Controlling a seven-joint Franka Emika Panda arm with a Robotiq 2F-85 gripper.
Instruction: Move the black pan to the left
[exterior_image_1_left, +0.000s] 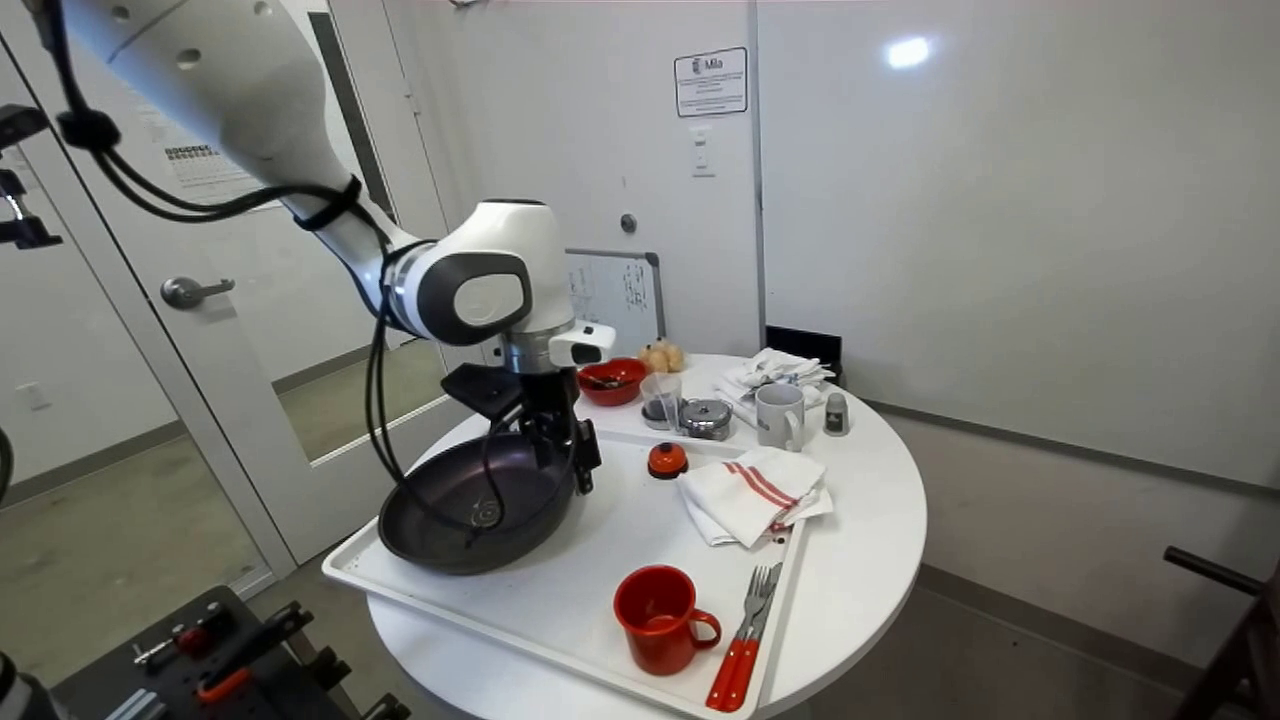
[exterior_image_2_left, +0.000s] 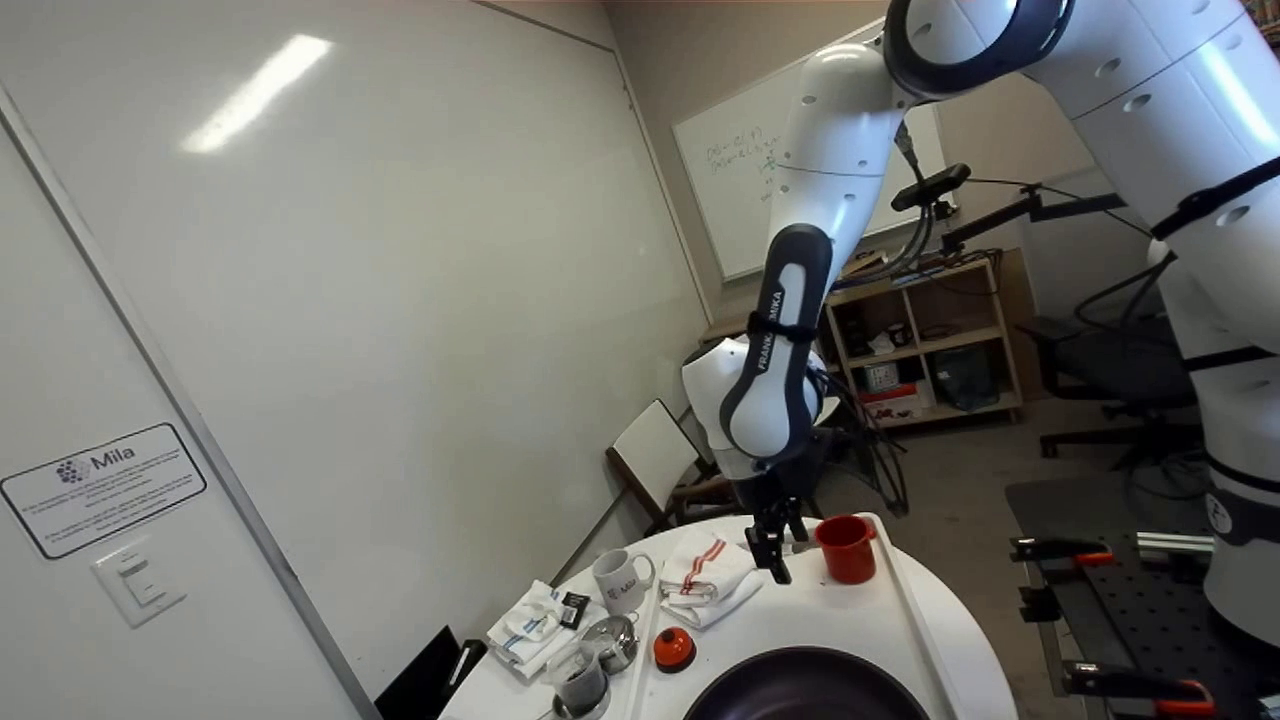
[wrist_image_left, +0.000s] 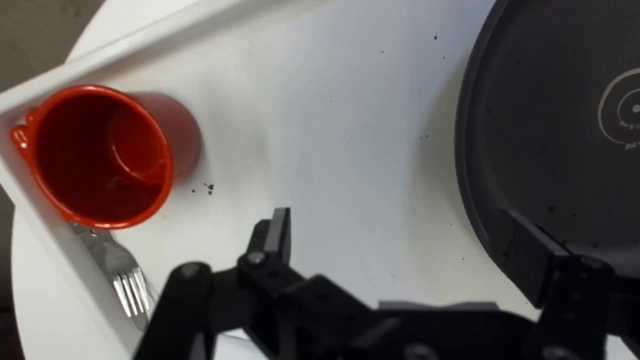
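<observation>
Wrist view: claw (wrist_image_left: 406, 237) wide apart near the black pan (wrist_image_left: 550, 140), contact unclear, red mug (wrist_image_left: 107, 155) and fork (wrist_image_left: 118, 259) opposite.

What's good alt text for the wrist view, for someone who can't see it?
A black pan, cut off at right and partly hidden behind the open tool, sits on a white tray with a red mug and fork at left.

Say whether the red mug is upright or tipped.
Upright: in an exterior view the red mug stands base-down on the tray, mouth facing up, and the wrist view looks down into it.
</observation>
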